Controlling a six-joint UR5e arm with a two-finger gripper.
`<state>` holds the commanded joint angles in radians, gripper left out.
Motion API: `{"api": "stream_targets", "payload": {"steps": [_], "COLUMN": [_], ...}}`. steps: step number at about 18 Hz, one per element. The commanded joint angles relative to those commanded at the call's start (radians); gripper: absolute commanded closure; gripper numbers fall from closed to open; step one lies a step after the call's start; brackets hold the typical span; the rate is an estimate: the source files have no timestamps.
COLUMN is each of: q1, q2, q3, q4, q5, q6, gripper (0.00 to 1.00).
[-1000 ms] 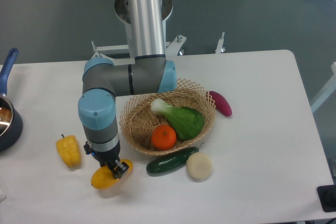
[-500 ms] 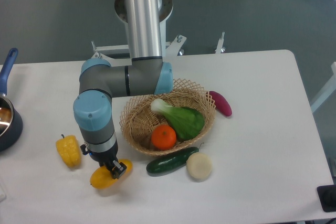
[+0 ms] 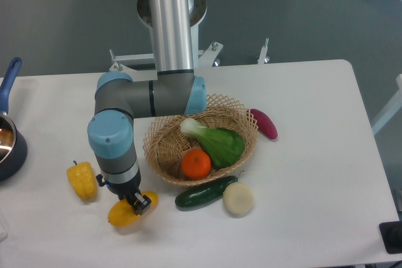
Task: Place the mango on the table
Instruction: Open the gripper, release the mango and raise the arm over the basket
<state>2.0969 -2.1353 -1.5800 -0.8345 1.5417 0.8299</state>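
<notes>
Gripping the mango (image 3: 123, 213), the end effector (image 3: 137, 204) is pressing it low on the desk (image 3: 301, 218) beside the yellow pepper (image 3: 82, 180); release looks pending.

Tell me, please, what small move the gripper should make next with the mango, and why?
Probably open the jaws and let go. The mango already looks to be resting low on the white table, between the yellow bell pepper and the cucumber, with the gripper right on it. Whether the jaws are clamped cannot be told from this view.
</notes>
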Motion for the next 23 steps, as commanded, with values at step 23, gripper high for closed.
{"api": "stream_targets", "payload": {"steps": [23], "q1": [0.340], "q2": [0.290], "q3": [0.130], "q4": [-0.136], "q5": [0.095], "q6": [0.452], "gripper": [0.00]}}
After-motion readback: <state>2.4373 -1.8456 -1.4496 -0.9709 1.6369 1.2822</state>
